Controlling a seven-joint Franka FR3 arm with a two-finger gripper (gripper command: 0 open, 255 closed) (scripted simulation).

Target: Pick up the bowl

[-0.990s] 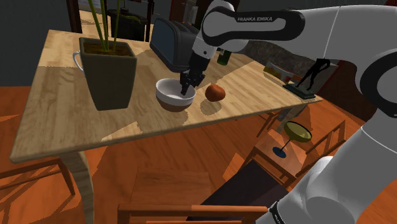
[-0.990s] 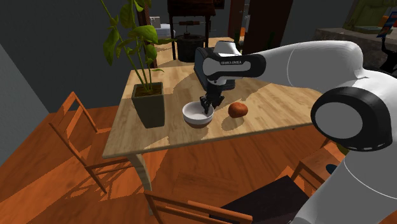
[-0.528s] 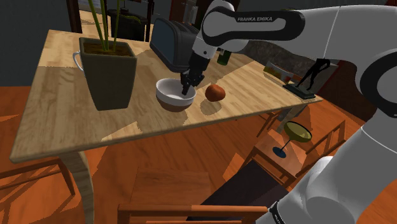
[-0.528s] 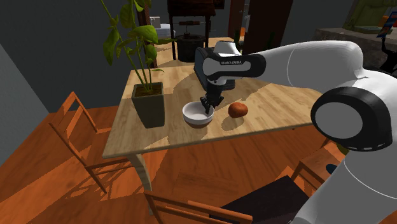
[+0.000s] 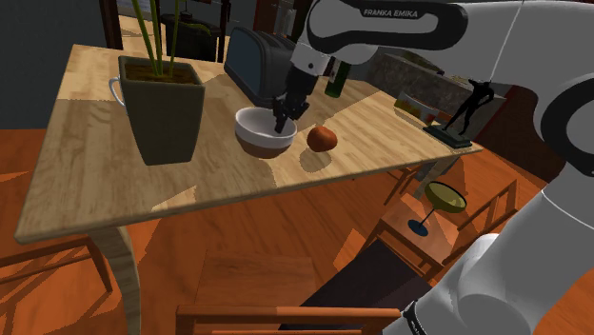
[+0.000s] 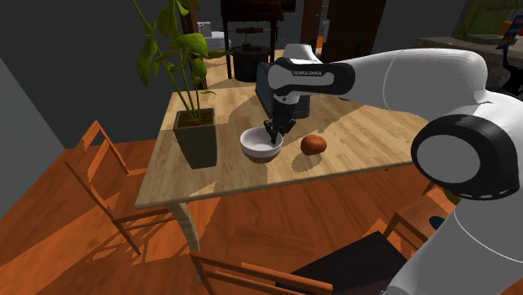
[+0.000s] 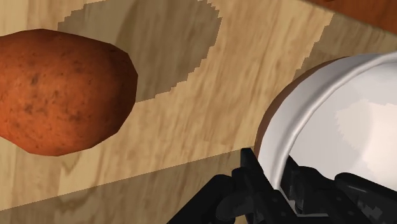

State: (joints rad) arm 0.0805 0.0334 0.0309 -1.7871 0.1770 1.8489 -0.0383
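1. White round bowl (image 5: 255, 133) is found near the middle of the light wooden table (image 5: 86, 181), and the scene is taken from the shoulder view's left to its right.
2. At the left, a dark square planter (image 5: 164, 114) with green stems is seen, set apart from the bowl.
3. Next, the bowl's rim on its right side is pinched by the black two-finger gripper (image 5: 283, 122). In the wrist view one finger is placed outside the wall and the other inside.
4. Further right, a reddish-brown potato (image 5: 322, 139) is seen lying near the bowl, not touching it.
5. The grasp is judged made and the lift begun or about to begin. A steady, straight rise is called for next, with the pinch kept firm so that the bowl is not tipped about its one-sided hold.
6. The bowl's base is hidden by its own wall, so whether it is clear of the table cannot be told. The inner finger is partly masked by the rim, and the planter's stems are cut off at the shoulder view's top.
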